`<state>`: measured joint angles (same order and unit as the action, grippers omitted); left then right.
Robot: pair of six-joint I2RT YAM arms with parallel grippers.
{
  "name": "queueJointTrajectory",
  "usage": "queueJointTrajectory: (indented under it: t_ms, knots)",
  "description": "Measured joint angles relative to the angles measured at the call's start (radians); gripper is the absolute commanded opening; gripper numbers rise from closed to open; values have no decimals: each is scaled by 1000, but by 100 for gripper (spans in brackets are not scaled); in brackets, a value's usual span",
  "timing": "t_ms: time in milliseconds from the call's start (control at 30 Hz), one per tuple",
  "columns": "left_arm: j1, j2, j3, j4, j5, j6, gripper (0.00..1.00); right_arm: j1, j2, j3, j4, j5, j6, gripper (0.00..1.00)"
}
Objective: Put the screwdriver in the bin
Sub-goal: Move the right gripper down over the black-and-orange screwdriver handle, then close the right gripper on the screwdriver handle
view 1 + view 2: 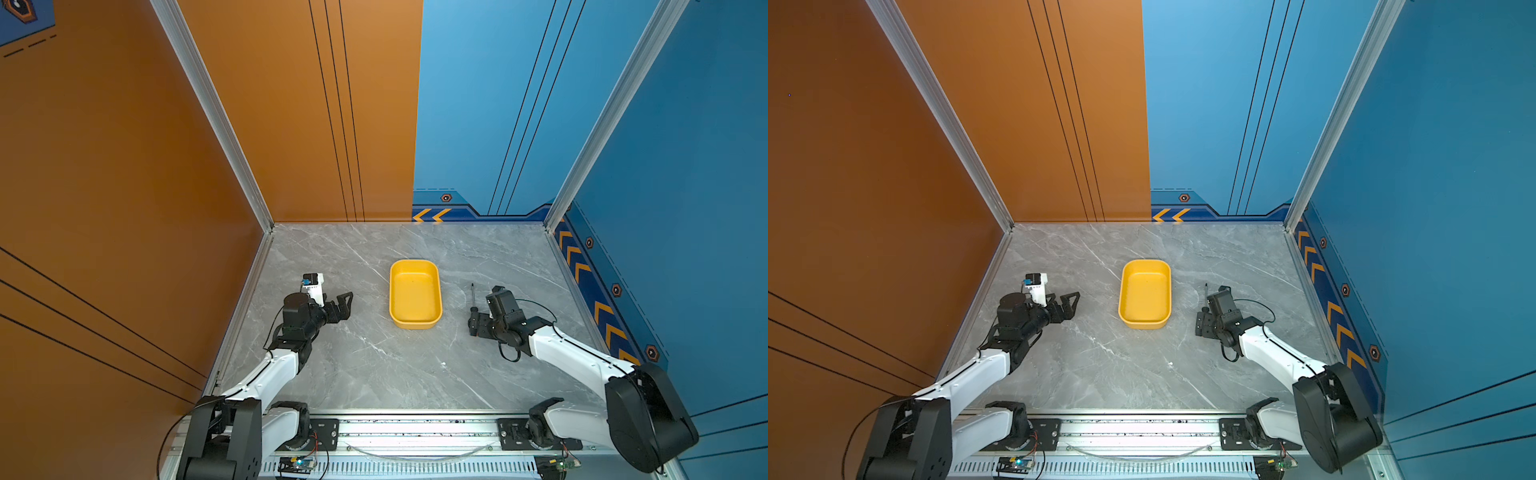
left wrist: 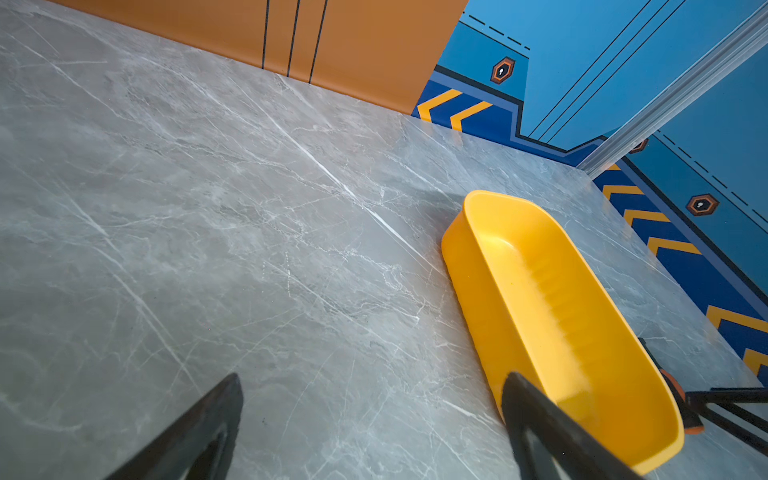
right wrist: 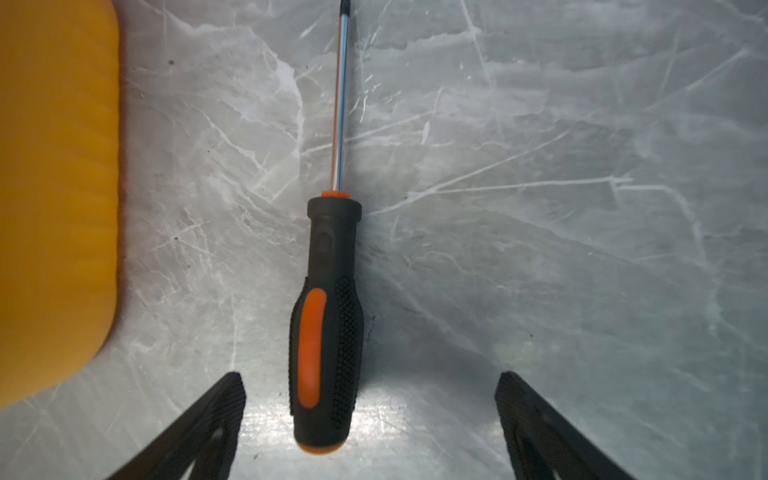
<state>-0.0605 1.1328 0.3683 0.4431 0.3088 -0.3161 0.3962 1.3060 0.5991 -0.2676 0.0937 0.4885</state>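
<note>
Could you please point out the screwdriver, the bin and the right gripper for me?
screwdriver point(image 3: 332, 249): right wrist view, on the black handle.
bin point(image 1: 415, 291): in a top view, on its bare yellow floor.
right gripper point(image 3: 370, 382): right wrist view, midway between its open jaws.

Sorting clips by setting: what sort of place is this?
Likely a purpose-built robot test booth, not a home or workshop: printed wall panels in orange and blue, robot arms mounted on an aluminium rail, and a marble-look tabletop.
</note>
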Motion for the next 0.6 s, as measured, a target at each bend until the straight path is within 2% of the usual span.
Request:
queueJointTrajectory:
  t_ms: [133,267,367,600]
  knots:
    - [0,10,6,0,9,-2,98,22,72,26,14,22,5,86]
    - [-1,11,6,0,10,-4,98,24,113,60,36,35,13,69]
    - [-3,18,6,0,10,-4,98,26,152,89,51,34,9,63]
    - [-6,30,9,-7,10,-4,98,50,229,138,59,42,6,56]
